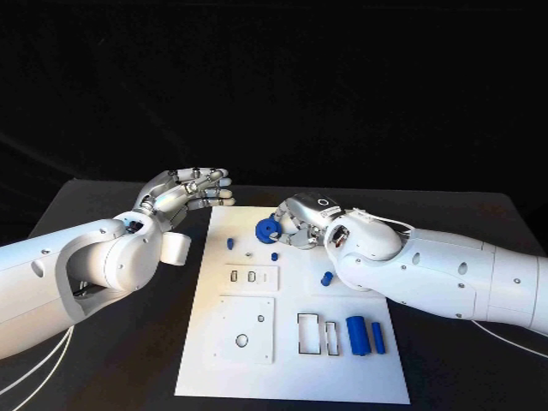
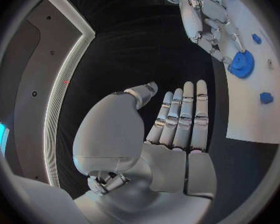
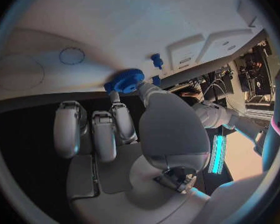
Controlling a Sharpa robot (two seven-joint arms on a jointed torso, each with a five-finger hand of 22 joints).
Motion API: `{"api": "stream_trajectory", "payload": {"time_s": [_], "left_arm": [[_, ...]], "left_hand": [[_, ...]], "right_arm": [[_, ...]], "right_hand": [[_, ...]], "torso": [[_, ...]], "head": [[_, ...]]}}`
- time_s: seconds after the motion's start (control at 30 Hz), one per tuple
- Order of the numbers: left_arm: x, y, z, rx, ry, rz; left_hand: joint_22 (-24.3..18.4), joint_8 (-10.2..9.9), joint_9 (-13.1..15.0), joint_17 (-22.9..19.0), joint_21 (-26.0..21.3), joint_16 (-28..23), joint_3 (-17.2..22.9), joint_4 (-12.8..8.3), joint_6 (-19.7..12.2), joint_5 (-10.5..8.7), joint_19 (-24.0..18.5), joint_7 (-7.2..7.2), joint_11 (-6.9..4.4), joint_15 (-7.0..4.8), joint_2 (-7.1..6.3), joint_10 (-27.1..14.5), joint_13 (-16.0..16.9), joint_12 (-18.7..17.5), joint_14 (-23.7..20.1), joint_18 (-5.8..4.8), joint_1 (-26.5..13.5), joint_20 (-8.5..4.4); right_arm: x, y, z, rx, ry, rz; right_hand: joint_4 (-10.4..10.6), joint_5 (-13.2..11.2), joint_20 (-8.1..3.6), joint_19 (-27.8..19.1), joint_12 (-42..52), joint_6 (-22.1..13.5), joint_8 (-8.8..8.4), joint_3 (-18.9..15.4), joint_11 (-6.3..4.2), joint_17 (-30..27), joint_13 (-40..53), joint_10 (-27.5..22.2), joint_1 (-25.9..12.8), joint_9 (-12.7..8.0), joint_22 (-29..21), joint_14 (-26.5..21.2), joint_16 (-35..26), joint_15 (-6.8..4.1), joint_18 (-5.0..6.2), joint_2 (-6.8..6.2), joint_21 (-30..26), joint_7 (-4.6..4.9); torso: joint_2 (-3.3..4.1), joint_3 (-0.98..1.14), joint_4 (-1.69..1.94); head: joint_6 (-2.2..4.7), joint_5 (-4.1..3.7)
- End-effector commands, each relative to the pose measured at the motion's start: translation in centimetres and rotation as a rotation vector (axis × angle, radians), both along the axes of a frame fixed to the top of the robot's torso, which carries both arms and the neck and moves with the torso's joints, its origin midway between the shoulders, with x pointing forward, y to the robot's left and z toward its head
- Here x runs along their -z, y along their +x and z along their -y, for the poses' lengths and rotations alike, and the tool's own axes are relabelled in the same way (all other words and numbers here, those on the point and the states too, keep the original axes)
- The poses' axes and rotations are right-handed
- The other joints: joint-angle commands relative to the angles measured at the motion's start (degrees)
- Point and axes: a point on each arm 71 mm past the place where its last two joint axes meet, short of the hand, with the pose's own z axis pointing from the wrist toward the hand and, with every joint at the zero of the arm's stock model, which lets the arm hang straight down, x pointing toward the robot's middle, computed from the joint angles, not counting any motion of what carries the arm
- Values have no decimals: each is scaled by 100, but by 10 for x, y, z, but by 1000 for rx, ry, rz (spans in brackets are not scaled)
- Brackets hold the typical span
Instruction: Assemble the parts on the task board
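Note:
The white task board lies in the middle of the black table. My right hand reaches over its far end and pinches a blue gear between thumb and fingers, low against the board. The right wrist view shows the gear at my fingertips, with a small blue peg beside it. My left hand hovers open, fingers spread, just off the board's far left corner, holding nothing. From the left wrist, the open palm faces the gear and the right hand.
Small blue pieces stand on the board near the gear. Two blue cylinders lie at the near right beside black-edged recesses. Two white insert plates sit on the board's left half.

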Motion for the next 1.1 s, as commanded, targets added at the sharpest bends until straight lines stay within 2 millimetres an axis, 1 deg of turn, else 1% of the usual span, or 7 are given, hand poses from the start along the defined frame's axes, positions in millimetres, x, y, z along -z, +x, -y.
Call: {"api": "stream_trajectory", "payload": {"time_s": [0.03, 0.3, 0.43, 0.77, 0.83, 0.93, 1.1], "left_arm": [[-2, -1, 2, 18, -11, 8], [-2, -1, 1, 15, -10, 8], [-2, -1, 0, 15, -10, 8], [-2, -1, -2, 7, -7, 9], [-2, -1, -3, 6, -7, 9], [-2, -1, -3, 5, -7, 9], [-1, -1, -5, 2, -6, 9]], "left_hand": [[-8, -31, 4, 5, -32, -38, -5, 12, -43, -17, -9, 264, -10, 23, 58, -30, 9, -25, -32, 67, -17, 33], [-9, -34, 5, 9, -32, -40, -6, 18, -47, -16, -10, 264, -10, 24, 62, -32, 9, -28, -32, 68, -22, 34], [-9, -34, 5, 9, -32, -40, -6, 18, -47, -16, -10, 264, -10, 24, 62, -32, 9, -28, -32, 68, -22, 34], [-9, -34, 5, 9, -32, -40, -6, 18, -47, -16, -10, 264, -10, 24, 62, -32, 9, -28, -32, 68, -22, 34], [-9, -34, 5, 9, -32, -40, -6, 18, -47, -16, -10, 264, -10, 24, 62, -32, 9, -28, -32, 68, -22, 34], [-12, -36, 6, 16, -32, -45, -7, 19, -51, -16, -11, 263, -10, 24, 64, -35, 11, -33, -32, 68, -20, 35], [-12, -36, 6, 16, -32, -45, -7, 19, -51, -16, -11, 263, -10, 24, 64, -35, 11, -33, -32, 68, -20, 35]], "right_arm": [[5, -1, 5, 18, -17, -30], [4, -3, 11, 23, -6, -26], [1, -7, 15, 24, 17, -7], [-24, -21, 48, 49, 111, 41], [-31, -23, 61, 66, 148, 24], [-38, -26, 87, 60, 201, -27], [-41, -28, 127, 35, 255, -80]], "right_hand": [[-4, 2, 7, 34, 19, 50, 15, 37, 6, 1087, 94, 42, 3, -3, 197, 499, 17, -10, -35, 77, -6, -9], [-3, 1, 6, 42, 28, 52, 16, 42, 5, 1087, 105, 50, 4, -3, 208, 499, 16, -11, -38, 80, 4, -10], [-5, 2, 5, 46, 34, 60, 19, 56, 3, 1082, 112, 55, 10, -3, 214, 498, 14, -12, -39, 89, 7, -12], [-23, -2, -4, 72, 55, 102, 35, 108, -9, 1094, 136, 76, 63, -2, 251, 501, 20, -22, -48, 69, 36, -25], [-42, -2, -9, 52, 40, 92, 25, 141, -11, 1067, 123, 66, 124, -10, 224, 495, 8, -26, -40, 25, 8, -24], [-125, -4, -8, 1, -29, 43, -16, 244, 5, 1005, 69, 10, 381, -40, 167, 478, -23, -17, -24, -130, -62, -1], [-309, -16, 26, -255, -291, -88, -102, 262, 54, 911, -168, -232, 850, -90, -138, 447, -76, 24, 59, -388, -386, 57]], "torso": [[-5, 2, -3], [-7, 8, -17], [2, 8, -5], [-14, 17, -27], [-20, 25, -38], [-46, 41, -72], [-76, 63, -111]], "head": [[-7, 18], [3, 16], [16, 6], [32, -21], [40, -31], [34, -44], [47, -149]]}}
